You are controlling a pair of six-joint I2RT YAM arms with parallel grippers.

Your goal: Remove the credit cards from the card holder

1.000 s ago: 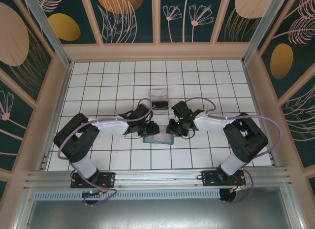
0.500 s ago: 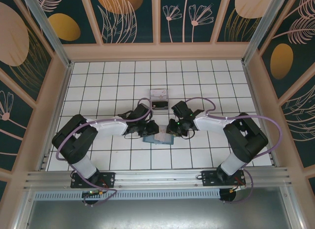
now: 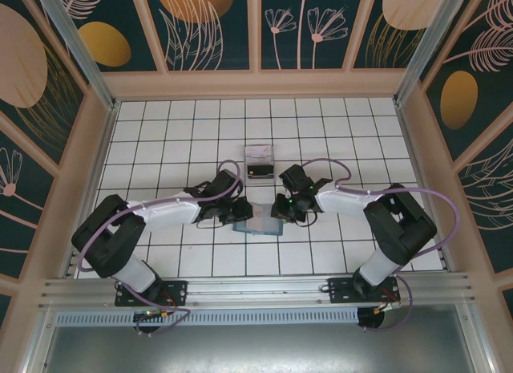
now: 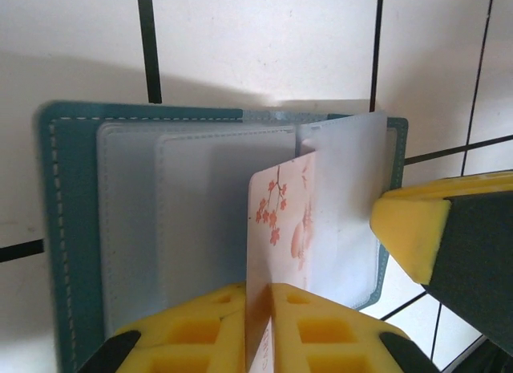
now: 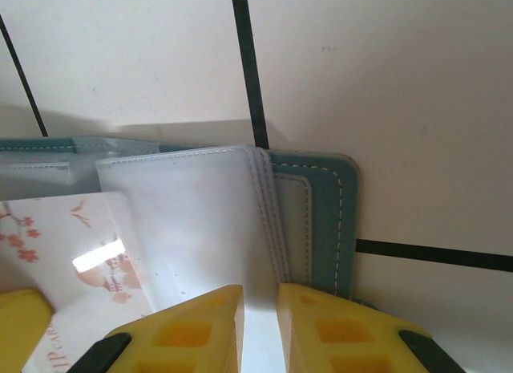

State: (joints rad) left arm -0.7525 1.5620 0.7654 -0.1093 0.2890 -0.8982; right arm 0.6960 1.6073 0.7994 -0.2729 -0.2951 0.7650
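The teal card holder (image 4: 68, 253) lies open on the white tiles between both arms, its frosted sleeves (image 4: 192, 204) fanned out. A pale credit card (image 4: 280, 220) printed with pink blossoms stands on edge, partly out of a sleeve, with my left gripper (image 4: 268, 289) shut on its near end. My right gripper (image 5: 260, 297) is shut on the holder's frosted sleeves (image 5: 192, 220), beside the teal cover (image 5: 325, 229). The same card (image 5: 56, 229) lies at the lower left of the right wrist view. From above, the holder (image 3: 258, 222) sits between the left gripper (image 3: 243, 211) and right gripper (image 3: 278, 208).
A small clear plastic box (image 3: 258, 160) stands about one tile beyond the holder. The tiled floor is walled in by a wooden frame (image 3: 256, 84) on three sides, and an aluminium rail (image 3: 256, 291) runs along the near edge.
My left jaws have closed on the pale card, and the left arm has drawn back a little to the left, its elbow swinging outward. The right arm has stayed put.
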